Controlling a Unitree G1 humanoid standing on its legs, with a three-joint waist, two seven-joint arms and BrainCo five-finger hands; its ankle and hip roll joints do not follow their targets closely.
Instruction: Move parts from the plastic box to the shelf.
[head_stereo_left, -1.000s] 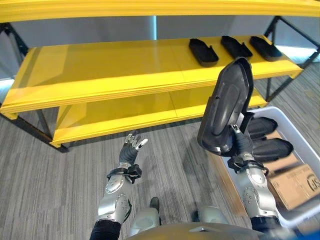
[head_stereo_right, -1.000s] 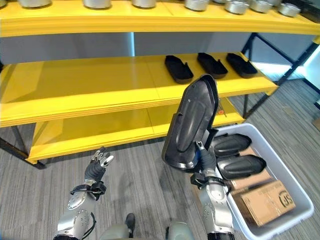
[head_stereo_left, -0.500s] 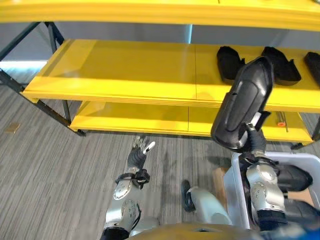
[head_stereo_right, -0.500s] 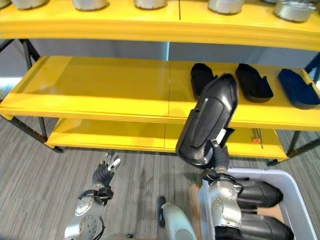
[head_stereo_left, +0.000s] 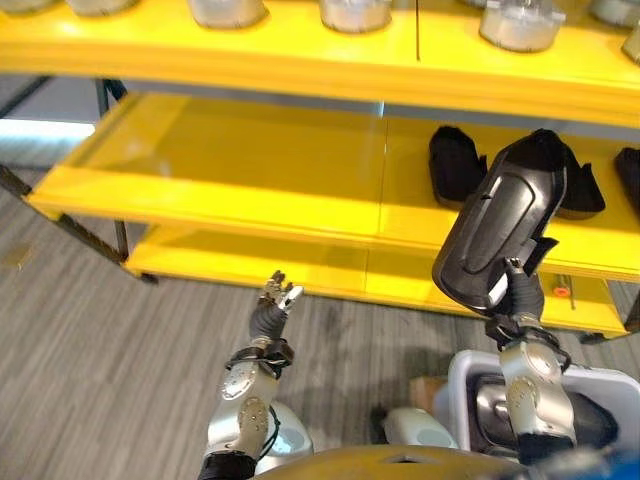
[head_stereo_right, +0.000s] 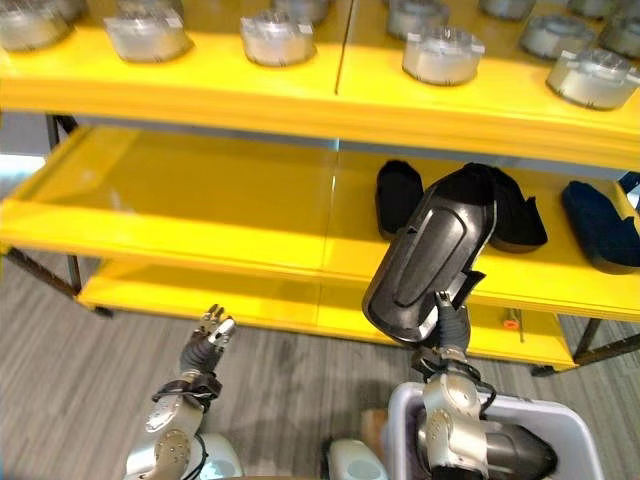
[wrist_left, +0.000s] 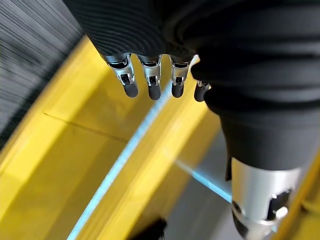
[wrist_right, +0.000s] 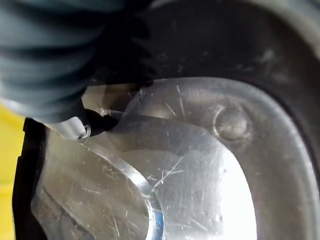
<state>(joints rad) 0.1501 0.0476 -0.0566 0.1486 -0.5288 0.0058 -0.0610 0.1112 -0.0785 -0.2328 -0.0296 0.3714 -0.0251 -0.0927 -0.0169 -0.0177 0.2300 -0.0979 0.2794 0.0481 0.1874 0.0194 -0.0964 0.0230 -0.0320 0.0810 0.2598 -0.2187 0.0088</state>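
My right hand (head_stereo_left: 519, 303) is shut on the lower end of a long black part (head_stereo_left: 500, 232) with a silvery inner face (wrist_right: 200, 175), and holds it upright in front of the yellow shelf's middle level (head_stereo_left: 250, 160). Three dark parts lie on that level at the right, among them one (head_stereo_right: 398, 198) just behind the held part and another (head_stereo_right: 600, 225) farther right. The grey plastic box (head_stereo_right: 398, 408) stands on the floor at the lower right with black parts (head_stereo_right: 520, 455) inside. My left hand (head_stereo_left: 272, 310) hangs open over the floor, its straight fingers (wrist_left: 150, 82) pointing at the shelf.
The top level (head_stereo_right: 200, 85) carries a row of round silver parts (head_stereo_right: 438, 55). The lowest level (head_stereo_left: 250, 265) sits near the grey carpet (head_stereo_left: 90, 350). The left stretch of the middle level is bare yellow board. Dark frame legs (head_stereo_left: 115, 240) stand at the shelf's left.
The camera has swung up and closer to the shelf, bringing its top level into view and pushing the box to the lower edge. My right hand still holds the black part upright.
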